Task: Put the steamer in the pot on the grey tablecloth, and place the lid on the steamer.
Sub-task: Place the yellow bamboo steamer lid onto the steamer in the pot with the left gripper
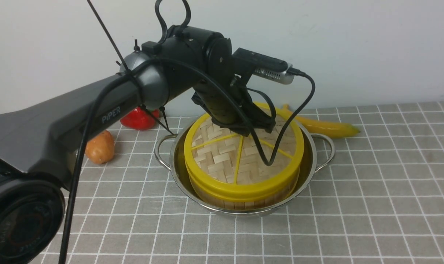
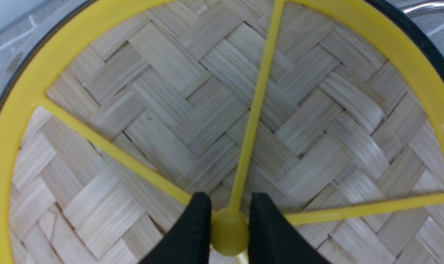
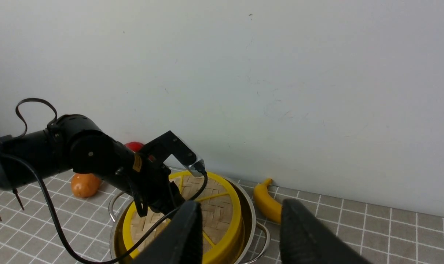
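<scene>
Lid (image 1: pixel 240 157) is seated on the steamer (image 1: pixel 240 202), knob (image 2: pixel 229 234) clamped by the left gripper (image 2: pixel 227 209); right gripper (image 3: pixel 240 205) is spread, empty. Lifted unreleased, it could be dragged off.

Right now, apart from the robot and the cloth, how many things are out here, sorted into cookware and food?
Cookware: 3 (pot, steamer, lid)
Food: 3 (banana, red piece, orange-brown piece)
Total: 6
</scene>
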